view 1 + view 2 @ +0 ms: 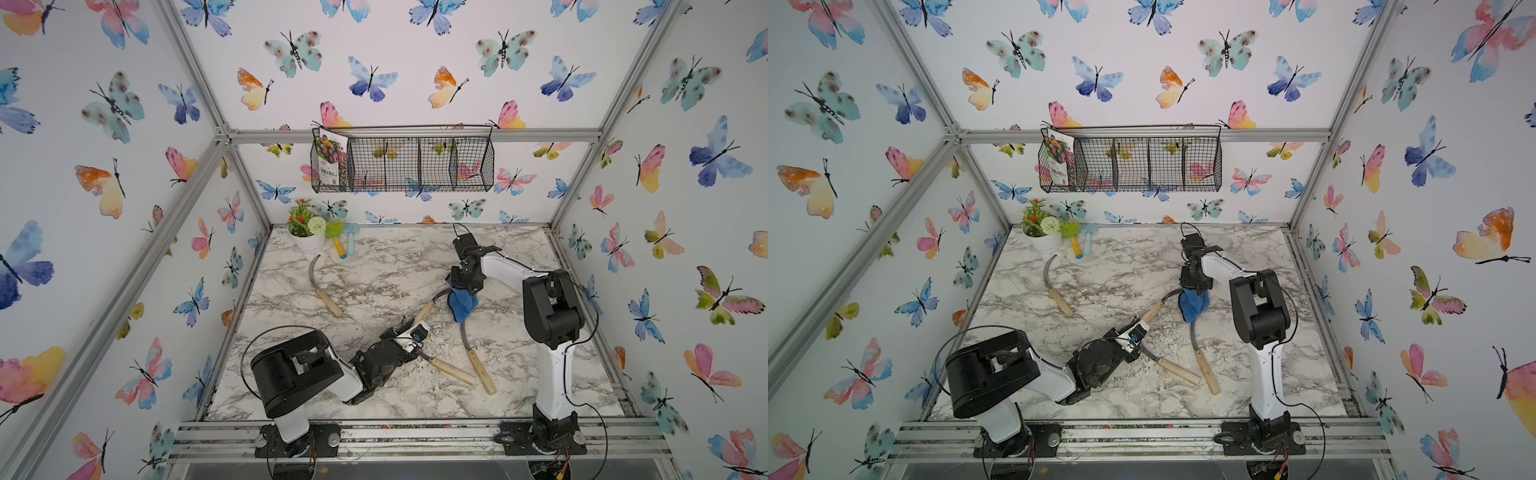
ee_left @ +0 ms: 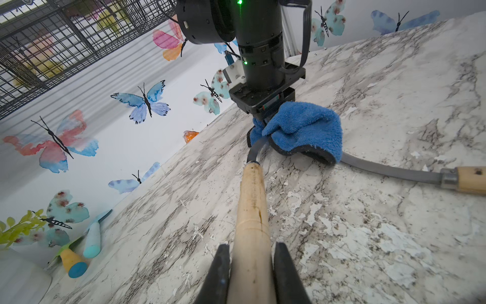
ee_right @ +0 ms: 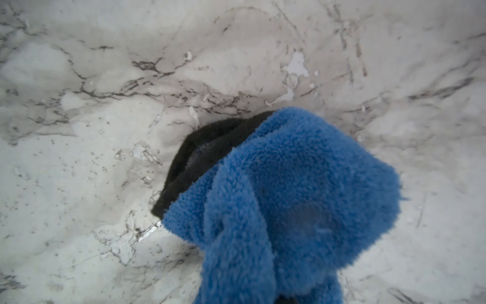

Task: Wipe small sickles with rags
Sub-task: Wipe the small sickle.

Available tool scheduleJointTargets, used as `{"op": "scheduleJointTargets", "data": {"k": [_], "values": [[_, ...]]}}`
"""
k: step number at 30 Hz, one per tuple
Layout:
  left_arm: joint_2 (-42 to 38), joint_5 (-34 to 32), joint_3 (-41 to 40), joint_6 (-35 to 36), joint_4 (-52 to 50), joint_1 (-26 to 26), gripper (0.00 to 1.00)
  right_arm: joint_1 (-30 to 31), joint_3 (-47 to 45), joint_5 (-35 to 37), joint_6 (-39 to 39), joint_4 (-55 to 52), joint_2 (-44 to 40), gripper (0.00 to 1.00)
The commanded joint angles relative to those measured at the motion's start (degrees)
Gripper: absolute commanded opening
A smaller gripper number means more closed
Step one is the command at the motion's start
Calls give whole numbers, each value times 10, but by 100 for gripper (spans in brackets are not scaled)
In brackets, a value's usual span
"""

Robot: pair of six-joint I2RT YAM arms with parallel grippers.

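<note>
First sickle (image 1: 426, 311) near the middle of the marble worktop (image 1: 374, 266). Pale wooden handle pinched at its butt end between the two fingers of the left claw (image 2: 252, 265), grey blade curving away from that claw and vanishing under the rag (image 2: 302, 129). Handle end lifted off the worktop.

Rag blue and fluffy, dark along the hem, bunched and draped over that blade. Upper folds pinched in the right claw (image 1: 460, 291), jaws pressed together on the cloth and mostly buried in it. In the right wrist view, little but blue pile and marble beneath.

Second sickle (image 1: 478, 365) just beside, blade tip also tucked under the rag's hem, handle pointing toward the robot's side of the worktop. Third sickle (image 1: 451, 370) close by, handle end right against the second's handle, touching or not unclear, blade running under the left wrist. Fourth sickle (image 1: 328, 301) well apart, flat on the far left part of the worktop.

Beyond it, in the far left corner, white flower pot (image 1: 309, 245) with green leaves. Yellow-handled toy tool (image 1: 340, 248) and light-blue-handled toy tool (image 1: 351, 244) lying beside the pot. On the back wall above, black wire basket (image 1: 415, 166), flower-printed packet (image 1: 330, 160) standing in its left compartment.
</note>
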Motion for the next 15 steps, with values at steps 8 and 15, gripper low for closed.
{"op": "scheduleJointTargets", "data": {"k": [8,15], "values": [[-10,-41,7,4,26,4,0,112,17,-27,-8,-43,-41,2],[-12,-48,7,3,26,4,0,160,21,-48,4,-47,-56,2]]}}
